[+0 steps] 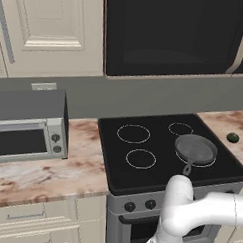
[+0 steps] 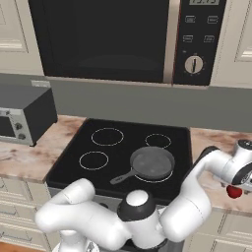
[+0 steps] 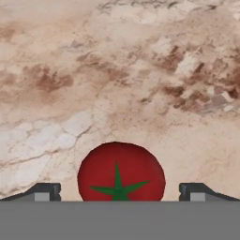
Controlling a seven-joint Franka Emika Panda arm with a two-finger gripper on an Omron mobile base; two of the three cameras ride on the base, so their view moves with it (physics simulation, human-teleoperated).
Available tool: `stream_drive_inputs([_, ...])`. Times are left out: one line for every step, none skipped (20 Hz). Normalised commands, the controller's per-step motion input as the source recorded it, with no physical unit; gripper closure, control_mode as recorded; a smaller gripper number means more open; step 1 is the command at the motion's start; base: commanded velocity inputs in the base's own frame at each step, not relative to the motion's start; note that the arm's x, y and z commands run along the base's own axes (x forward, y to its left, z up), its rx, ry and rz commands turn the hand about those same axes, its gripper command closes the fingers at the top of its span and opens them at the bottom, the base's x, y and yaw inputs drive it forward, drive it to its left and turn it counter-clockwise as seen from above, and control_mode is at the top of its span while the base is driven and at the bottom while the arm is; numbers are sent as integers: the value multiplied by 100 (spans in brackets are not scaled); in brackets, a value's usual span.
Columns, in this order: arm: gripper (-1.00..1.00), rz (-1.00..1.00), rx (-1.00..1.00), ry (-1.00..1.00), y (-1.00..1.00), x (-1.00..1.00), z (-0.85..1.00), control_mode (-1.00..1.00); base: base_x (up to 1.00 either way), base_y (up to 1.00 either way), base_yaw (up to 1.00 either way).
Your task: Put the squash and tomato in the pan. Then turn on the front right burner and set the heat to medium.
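Red tomato [image 3: 121,171] stem-up | tool [image 3: 120,191] open astride | pan [image 2: 151,163] handle front-left

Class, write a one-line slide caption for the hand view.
Open gripper poised over the red tomato on the marbled counter.

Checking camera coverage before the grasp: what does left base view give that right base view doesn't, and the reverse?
Left base view alone: the squash lying on the counter right of the stove, and the cabinet doors above the toaster oven.

Right base view alone: the tomato on the counter just under the arm's wrist, plus the microwave's control panel with its dial.

Both: the empty pan on the front right burner, handle toward the front, the black cooktop, the toaster oven, and the microwave.
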Motion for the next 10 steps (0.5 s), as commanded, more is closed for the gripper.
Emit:
stream_drive_inputs([-100, 0, 0, 0, 0, 0, -36, -100, 0, 0, 0])
stream_drive_inputs([-100, 0, 0, 0, 0, 0, -38, -100, 0, 0, 0])
stream_drive_inputs([-100, 0, 0, 0, 0, 0, -34, -100, 0, 0, 0])
stream_drive_inputs([-100, 0, 0, 0, 0, 0, -26, -100, 0, 0, 0])
stream_drive_inputs([-100, 0, 0, 1, 0, 0, -11, -100, 0, 0, 0])
stream_drive_inputs([-100, 0, 0, 1, 0, 0, -8, -100, 0, 0, 0])
stream_drive_inputs([-100, 0, 1, 0, 0, 0, -11, -100, 0, 0, 0])
stream_drive_inputs([-100, 0, 0, 0, 0, 0, -11, -100, 0, 0, 0])
stream_drive_inputs([-100, 0, 0, 0, 0, 0, -4, -100, 0, 0, 0])
stream_drive_inputs([-100, 0, 0, 0, 0, 0, 0, -100, 0, 0, 0])
